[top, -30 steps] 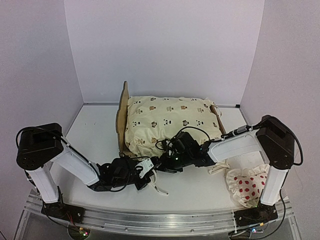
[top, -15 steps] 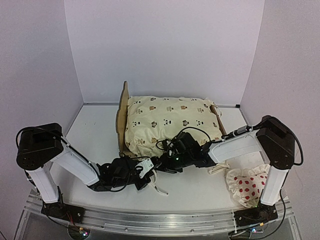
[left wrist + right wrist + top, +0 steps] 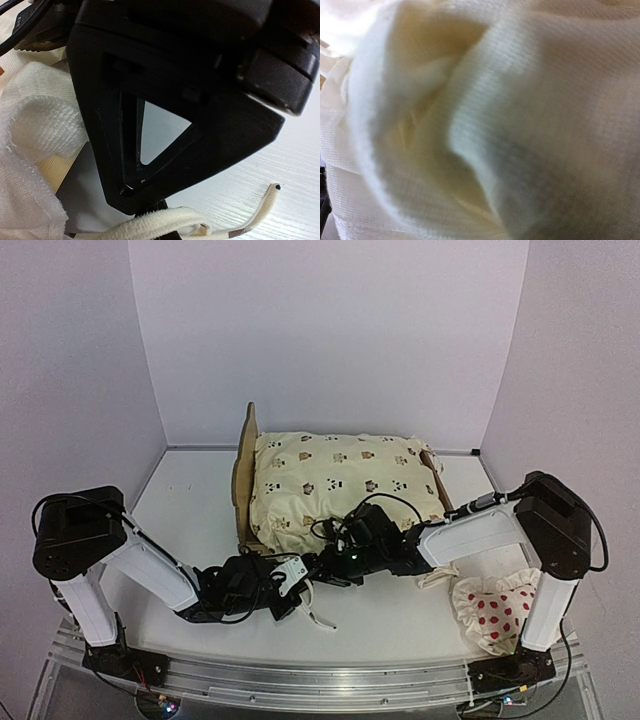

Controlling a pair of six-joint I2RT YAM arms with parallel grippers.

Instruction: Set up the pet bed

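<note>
The pet bed stands at the table's middle, with its plywood headboard (image 3: 243,472) at the left. The cream animal-print cover (image 3: 345,483) lies puffed over it. My left gripper (image 3: 297,585) lies low on the table at the bed's near left corner. In the left wrist view it (image 3: 167,220) is shut on a cream tie strap (image 3: 150,223) of the cover. My right gripper (image 3: 337,563) is pressed into the cover's near edge, right beside the left one. Cream fabric (image 3: 480,120) fills the right wrist view and hides its fingers. A black triangular finger (image 3: 215,135) looms in the left wrist view.
The white red-dotted pillow (image 3: 495,612) lies at the near right by the right arm's base. A loose tie end (image 3: 322,620) trails on the table in front of the left gripper. A bed rail's wood edge (image 3: 57,172) shows under the cover. Walls enclose three sides.
</note>
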